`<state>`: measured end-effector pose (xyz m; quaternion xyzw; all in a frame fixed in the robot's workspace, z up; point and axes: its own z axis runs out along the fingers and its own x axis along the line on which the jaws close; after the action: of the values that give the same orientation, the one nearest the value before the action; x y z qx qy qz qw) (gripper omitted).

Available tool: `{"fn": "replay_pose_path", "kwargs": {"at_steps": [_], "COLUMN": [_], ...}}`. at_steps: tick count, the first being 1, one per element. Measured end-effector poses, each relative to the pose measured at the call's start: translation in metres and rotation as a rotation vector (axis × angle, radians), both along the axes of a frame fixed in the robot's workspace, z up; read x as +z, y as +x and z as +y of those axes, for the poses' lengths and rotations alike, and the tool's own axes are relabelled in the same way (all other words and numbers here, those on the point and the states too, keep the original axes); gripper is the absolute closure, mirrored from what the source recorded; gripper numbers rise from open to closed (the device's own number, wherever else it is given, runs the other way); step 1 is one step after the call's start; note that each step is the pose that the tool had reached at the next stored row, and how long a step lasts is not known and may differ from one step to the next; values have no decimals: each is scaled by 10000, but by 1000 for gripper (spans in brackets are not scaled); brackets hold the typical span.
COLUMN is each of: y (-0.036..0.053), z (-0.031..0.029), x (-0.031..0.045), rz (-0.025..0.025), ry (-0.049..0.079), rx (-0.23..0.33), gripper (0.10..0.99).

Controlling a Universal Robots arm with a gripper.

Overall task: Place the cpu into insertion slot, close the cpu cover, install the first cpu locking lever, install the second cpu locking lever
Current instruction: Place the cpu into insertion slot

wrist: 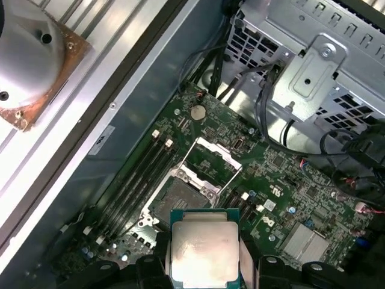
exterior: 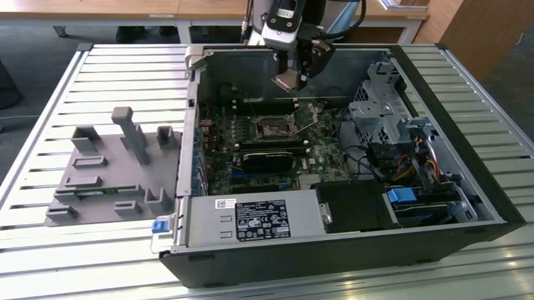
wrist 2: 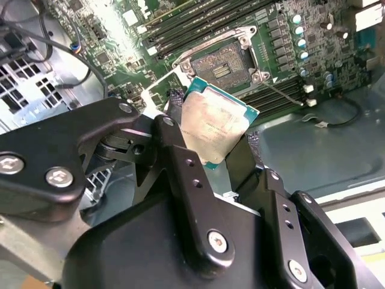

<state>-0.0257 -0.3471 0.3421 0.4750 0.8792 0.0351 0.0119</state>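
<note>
In the first wrist view the picture's edge cuts off the cpu (wrist: 204, 256) and the gripper (wrist: 204, 268) clamped on it, and the chip hides part of the insertion slot (wrist: 180, 201) behind it. In the second wrist view the gripper's black fingers (wrist 2: 180, 162) cover the cpu's two flanks and its rear end. In the exterior view the arm (exterior: 317, 15) is cut off by the upper edge, and the slot's contacts are too small to tell.

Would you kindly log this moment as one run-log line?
gripper: shut on cpu | location: above open computer case | insertion slot: empty | cpu cover: open
</note>
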Motion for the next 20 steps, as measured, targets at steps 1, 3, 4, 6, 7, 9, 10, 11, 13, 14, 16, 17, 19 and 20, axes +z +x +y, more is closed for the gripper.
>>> {"fn": "replay_pose_path", "kwargs": {"at_steps": [1,3,4,6,7,9,10,11,13,14,16,17,19,20], "y": [-1,-2,-2,-2,-3,-2,-2,-3,-2,-2,-2,-3,-2,-2], "z": [0,0,0,0,0,0,0,0,0,0,1,1,1,2], "x": [-4,-14,-20,-35,-42,-57,-64,-71,-84,-90,-101,-106,-115,-120], "rz": [0,0,0,0,0,0,0,0,0,1,1,1,1,1], "ry": [1,0,-3,-9,-10,-12,-13,-13,-14,-14,-14,-14,-15,-16], "rx": [-102,-319,-436,-709,-849,-1116,-1247,-1382,-1658,-1790,-2051,-2175,-2411,-2528], "gripper": [549,549,549,549,549,549,549,549,549,549,549,549,549,549]}}
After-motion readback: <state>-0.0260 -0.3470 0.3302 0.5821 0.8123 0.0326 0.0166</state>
